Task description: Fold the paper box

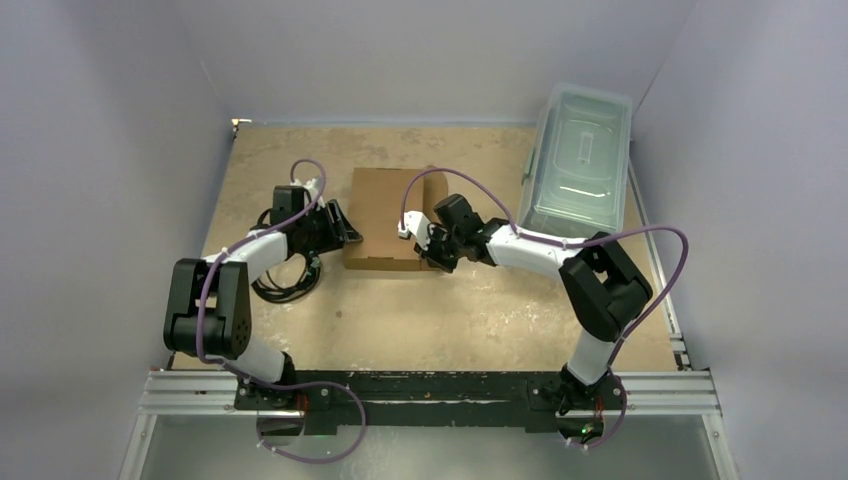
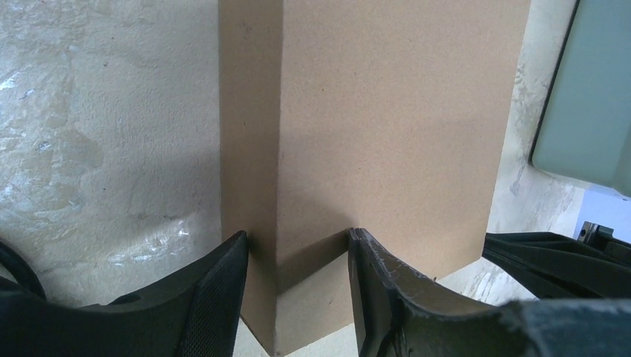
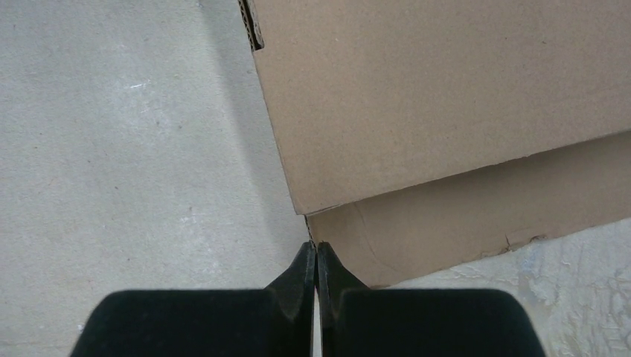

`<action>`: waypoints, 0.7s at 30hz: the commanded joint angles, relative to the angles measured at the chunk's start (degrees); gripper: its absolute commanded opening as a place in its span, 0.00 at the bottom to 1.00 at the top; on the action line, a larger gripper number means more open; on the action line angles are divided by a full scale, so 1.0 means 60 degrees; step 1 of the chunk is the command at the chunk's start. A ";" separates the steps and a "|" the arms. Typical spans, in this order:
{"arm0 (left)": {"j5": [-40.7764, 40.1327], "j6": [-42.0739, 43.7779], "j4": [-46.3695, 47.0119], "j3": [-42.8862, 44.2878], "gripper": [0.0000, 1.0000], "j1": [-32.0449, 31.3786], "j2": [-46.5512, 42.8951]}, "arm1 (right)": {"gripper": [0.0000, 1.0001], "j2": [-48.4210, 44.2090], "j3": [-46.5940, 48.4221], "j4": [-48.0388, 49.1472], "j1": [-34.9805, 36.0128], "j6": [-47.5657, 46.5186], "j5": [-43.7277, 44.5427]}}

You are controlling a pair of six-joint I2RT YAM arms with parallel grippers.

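- L claw (image 2: 298, 242): jaws apart, straddling the paper box (image 2: 387, 111) corner fold; close square on it, no skew.
- R claw (image 3: 316, 249): shut, empty, box corner just ahead of tips; brace there w/ steady push.

The box (image 1: 385, 220) is brown corrugated cardboard, matt and faintly grainy (its fluted cut edge shows near the top of the right wrist view). The table (image 1: 450, 320) is tan, rough and blotchy. The bin (image 1: 580, 160), upper right, is clear, glossy plastic. The fingers (image 2: 216, 297) are matt black, one pad finely textured. The rail (image 1: 670, 392), bottom, is bare metal.
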 commanded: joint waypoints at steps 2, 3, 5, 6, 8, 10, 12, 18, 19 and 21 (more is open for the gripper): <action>0.0590 -0.0039 0.0080 0.0263 0.48 -0.0333 0.0218 | 0.00 0.0223 0.0274 -0.0238 0.0056 -0.0026 -0.0015; 0.0603 -0.0040 0.0078 0.0272 0.48 -0.0346 0.0220 | 0.00 0.0223 0.0310 -0.0243 0.0089 -0.0020 -0.0047; 0.0611 -0.0053 0.0089 0.0265 0.47 -0.0374 0.0226 | 0.00 0.0223 0.0397 -0.0232 0.0172 0.0003 -0.0149; 0.0619 -0.0054 0.0093 0.0264 0.47 -0.0378 0.0235 | 0.00 0.0212 0.0430 -0.0191 0.0223 0.0029 -0.0267; 0.0628 -0.0050 0.0093 0.0271 0.47 -0.0404 0.0241 | 0.00 0.0183 0.0494 -0.0205 0.0324 0.0038 -0.0351; 0.0636 -0.0042 0.0107 0.0261 0.47 -0.0408 0.0241 | 0.00 0.0179 0.0612 -0.0253 0.0399 0.0066 -0.0435; 0.0653 -0.0054 0.0107 0.0267 0.47 -0.0422 0.0241 | 0.00 0.0153 0.0705 -0.0266 0.0451 0.0161 -0.0504; 0.0657 -0.0065 0.0118 0.0261 0.47 -0.0454 0.0252 | 0.00 0.0169 0.0906 -0.0285 0.0551 0.0289 -0.0507; 0.0665 -0.0065 0.0109 0.0263 0.47 -0.0456 0.0255 | 0.00 0.0188 0.0953 -0.0293 0.0558 0.0296 -0.0480; 0.0657 -0.0068 0.0110 0.0261 0.47 -0.0452 0.0255 | 0.00 0.0208 0.1009 -0.0281 0.0573 0.0388 -0.0397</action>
